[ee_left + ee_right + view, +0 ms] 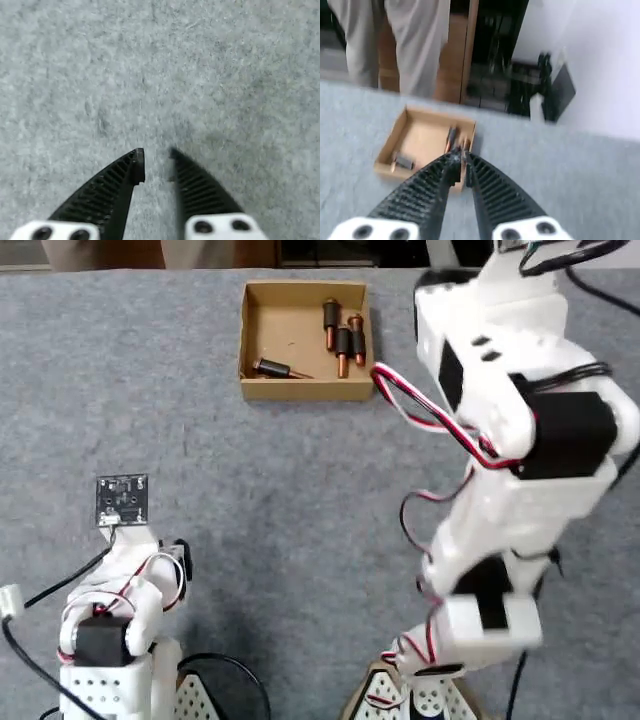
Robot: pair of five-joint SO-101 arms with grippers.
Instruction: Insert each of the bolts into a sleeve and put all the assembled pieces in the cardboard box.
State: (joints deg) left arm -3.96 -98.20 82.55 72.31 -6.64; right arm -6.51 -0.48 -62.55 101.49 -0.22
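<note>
The right arm (500, 440) stands nearest the lens, a tall white column down the right side of the high view above the grey counter (250, 490). The right fingers (427, 185) are drawn almost together and hold nothing; they point toward the cardboard box (420, 135). The left arm (120, 610) sits folded at the lower left. The left fingers (200, 190) are slightly parted, empty, just over the counter.

The cardboard box (290, 325) lies at the upper centre of the frame. It holds four assembled pieces, three (343, 340) along its right wall and one (272, 368) at its lower left.

With those pieces boxed, the work looks close to done. Any move by the right arm should go up and clear, keeping its red-and-white cable (400, 400) off the box corner so nothing is nudged.

The raised arm covers the counter at right, so I cannot tell whether a loose bolt or sleeve lies there. How deep each bolt sits is also too small to judge.
</note>
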